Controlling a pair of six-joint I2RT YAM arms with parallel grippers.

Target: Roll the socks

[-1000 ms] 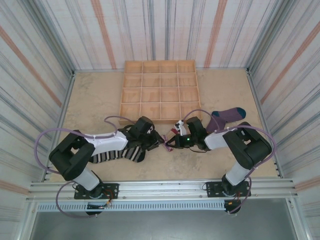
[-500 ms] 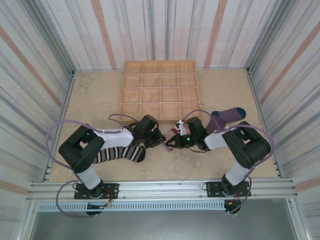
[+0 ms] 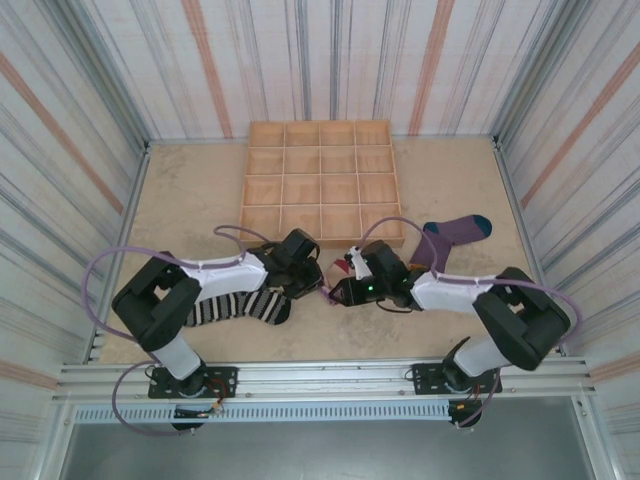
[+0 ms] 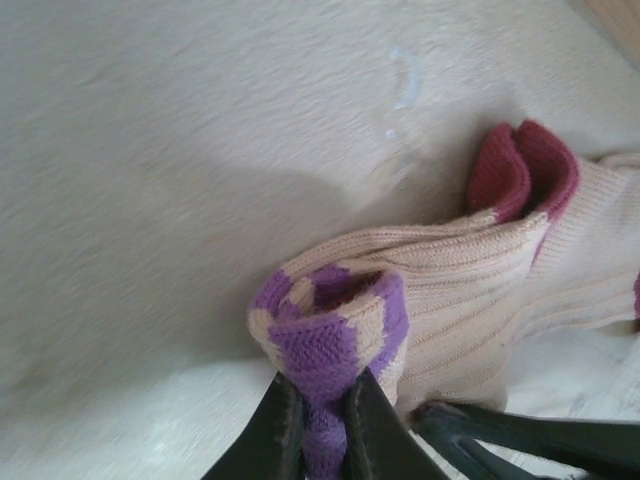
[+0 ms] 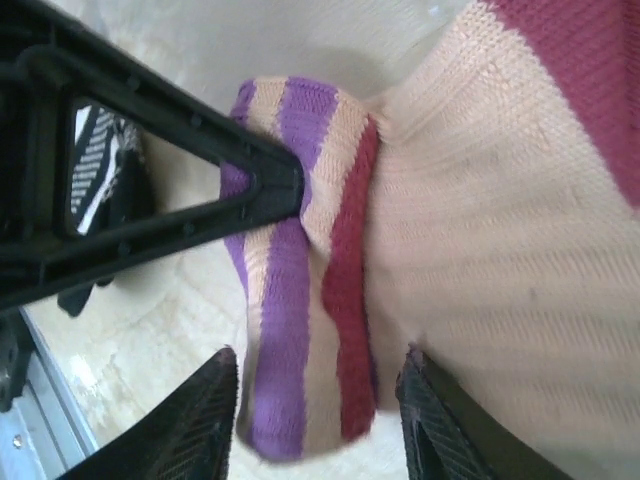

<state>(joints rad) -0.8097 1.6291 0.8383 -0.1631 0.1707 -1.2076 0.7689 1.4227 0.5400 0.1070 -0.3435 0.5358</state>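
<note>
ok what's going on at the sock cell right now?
Both arms meet mid-table over the tan sock. The left gripper is shut on its folded striped cuff. The right gripper stands open with a finger on either side of that cuff, not clamping it. The black-and-white striped sock lies flat under the left arm, and the purple sock lies near the wooden tray. Neither looks rolled yet.

Tan sock of ribbed knit cloth; tray of smooth pale wood; table matt.
</note>
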